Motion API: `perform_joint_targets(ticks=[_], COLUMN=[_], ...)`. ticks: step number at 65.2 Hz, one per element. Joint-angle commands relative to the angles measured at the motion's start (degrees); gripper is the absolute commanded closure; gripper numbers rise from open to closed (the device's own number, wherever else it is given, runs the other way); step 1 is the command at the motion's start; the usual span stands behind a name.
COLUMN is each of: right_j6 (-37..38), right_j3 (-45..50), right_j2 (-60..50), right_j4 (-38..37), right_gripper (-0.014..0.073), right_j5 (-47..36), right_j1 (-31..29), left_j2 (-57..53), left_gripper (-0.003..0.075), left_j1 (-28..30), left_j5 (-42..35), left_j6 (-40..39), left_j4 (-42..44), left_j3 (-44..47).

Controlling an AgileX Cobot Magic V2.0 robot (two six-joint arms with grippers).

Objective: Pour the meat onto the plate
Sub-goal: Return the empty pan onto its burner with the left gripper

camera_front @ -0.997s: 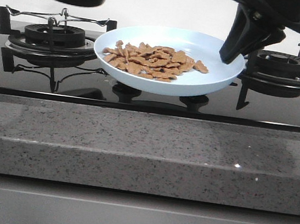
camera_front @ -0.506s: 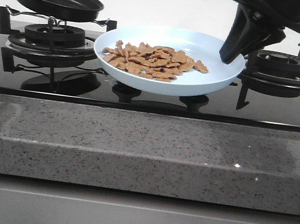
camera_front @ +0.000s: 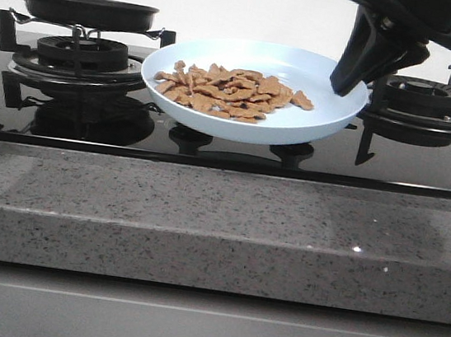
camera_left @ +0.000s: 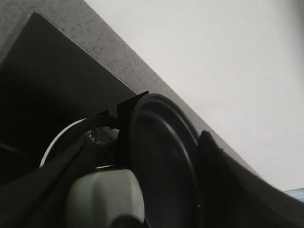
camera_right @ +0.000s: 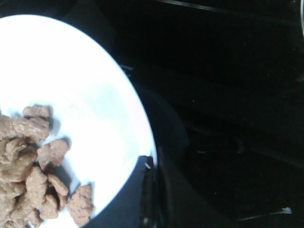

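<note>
The pale-blue plate (camera_front: 314, 124) is held tilted toward the camera just above the middle of the hob, with the meat (camera_front: 231, 93) heaped on it in orange-brown pieces. My right gripper (camera_front: 346, 83) is shut on the plate's right rim. In the right wrist view its fingers (camera_right: 135, 202) pinch the plate's rim (camera_right: 95, 95) next to the meat (camera_right: 28, 161). The black frying pan (camera_front: 88, 9) sits on the left burner. My left gripper (camera_left: 147, 137) is opening around the pan's pale handle (camera_left: 104, 197), with the empty pan (camera_left: 164, 161) beyond it.
The left burner grate (camera_front: 78, 54) is under the pan. The right burner grate (camera_front: 429, 104) stands behind my right gripper. The speckled stone counter edge (camera_front: 218, 226) runs along the front of the glass hob. A pale wall is behind.
The left arm has lowered the black pan from up in the air down onto the left burner and levelled it. The plate, meat and right gripper have not moved.
</note>
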Motion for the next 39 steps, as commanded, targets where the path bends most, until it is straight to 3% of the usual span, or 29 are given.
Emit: perform_joint_targets(ticks=[1, 22, 39], right_j6=[-0.8, -0.8, -0.8], right_j3=[-1.5, -1.5, -1.5], right_j2=[-2.4, -2.4, -2.4], right_j4=[1.1, 1.1, 1.1], right_gripper=[0.0662, 0.0662, 0.0662], right_j5=[-2.0, -2.0, -2.0], right_j1=[-0.2, -0.2, -0.2], left_j2=[-2.9, -6.3, -12.5], left_gripper=[0.0223, 0.0216, 0.0216], left_j1=[0.2, 0.2, 0.2], left_j5=[2.9, 2.3, -0.8], left_j6=[-0.4, -1.6, -13.5], left_j4=[1.0, 10.7, 31.7], left_j3=[-2.1, -2.1, -2.1])
